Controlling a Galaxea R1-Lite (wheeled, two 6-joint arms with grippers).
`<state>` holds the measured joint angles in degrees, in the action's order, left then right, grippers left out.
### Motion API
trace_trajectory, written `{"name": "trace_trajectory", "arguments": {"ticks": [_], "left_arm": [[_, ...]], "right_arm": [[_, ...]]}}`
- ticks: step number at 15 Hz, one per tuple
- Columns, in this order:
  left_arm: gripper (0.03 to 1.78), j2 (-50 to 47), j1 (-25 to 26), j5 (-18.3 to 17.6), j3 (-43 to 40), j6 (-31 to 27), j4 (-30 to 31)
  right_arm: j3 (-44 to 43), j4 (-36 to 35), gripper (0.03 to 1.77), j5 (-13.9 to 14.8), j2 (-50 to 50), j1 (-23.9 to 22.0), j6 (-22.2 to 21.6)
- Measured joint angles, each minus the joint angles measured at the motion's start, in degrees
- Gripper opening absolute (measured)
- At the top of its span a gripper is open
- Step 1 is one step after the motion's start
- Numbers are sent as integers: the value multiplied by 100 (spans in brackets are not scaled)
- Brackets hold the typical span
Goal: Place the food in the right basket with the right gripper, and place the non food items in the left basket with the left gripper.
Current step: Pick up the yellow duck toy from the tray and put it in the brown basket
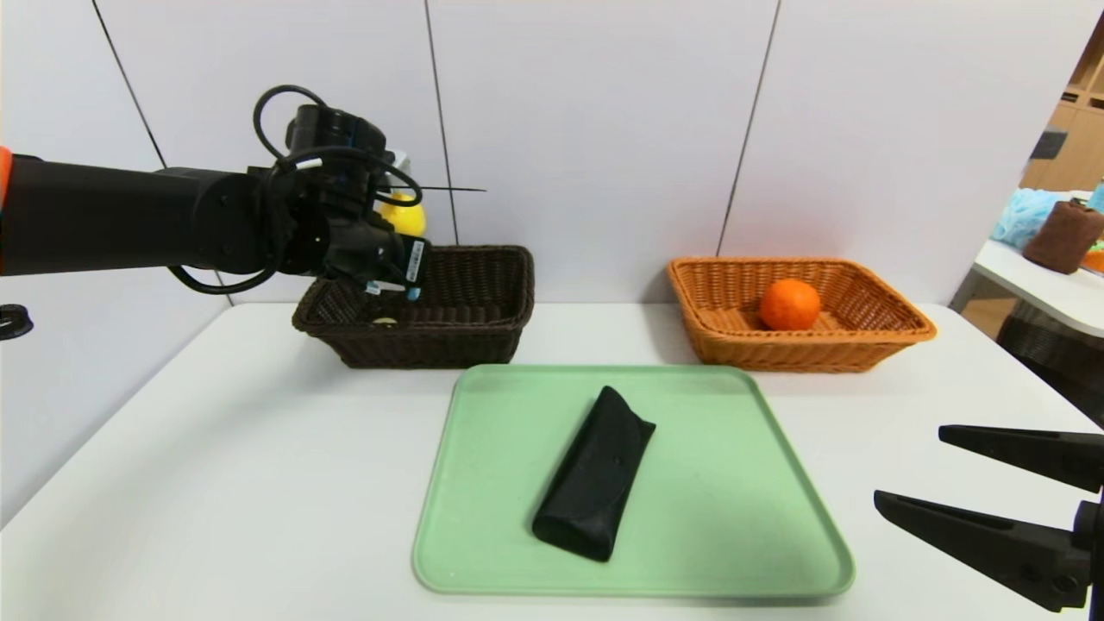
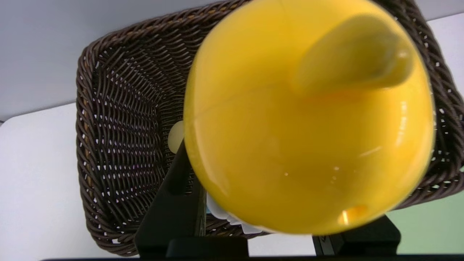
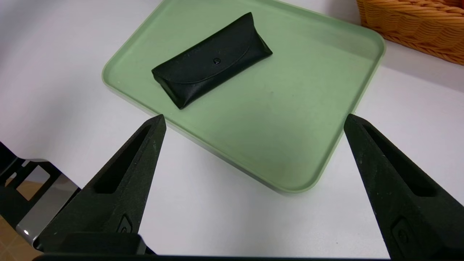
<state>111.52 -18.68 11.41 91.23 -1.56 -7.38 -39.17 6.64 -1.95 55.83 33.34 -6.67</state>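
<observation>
Between the left fingers, above the dark basket, hangs the duck.

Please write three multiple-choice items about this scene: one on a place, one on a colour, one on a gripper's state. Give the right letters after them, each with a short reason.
1. Where does the round orange fruit lie?
A. on the green tray
B. in the light orange-tan wicker basket
C. in the dark brown wicker basket

2. What colour is the long soft pouch on the flat green plastic tray?
A. black
B. yellow
C. blue

3. How is the left gripper?
A. open and empty
B. shut on the pouch
C. shut on the yellow duck toy

Key: B, the fruit sits inside the tan basket; A, the pouch is black; C, the left wrist view shows the toy between its fingers above the dark basket.
</observation>
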Motion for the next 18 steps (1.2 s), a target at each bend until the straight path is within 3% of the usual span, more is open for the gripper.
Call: {"name": "trace_trajectory", "arguments": {"ticks": [16, 18], "left_arm": [[75, 837, 368, -52, 38, 13, 433], [95, 846, 369, -59, 24, 20, 443]], "right_arm": [[107, -1, 169, -2, 15, 4, 4], [107, -4, 169, 0, 20, 4, 4]]}}
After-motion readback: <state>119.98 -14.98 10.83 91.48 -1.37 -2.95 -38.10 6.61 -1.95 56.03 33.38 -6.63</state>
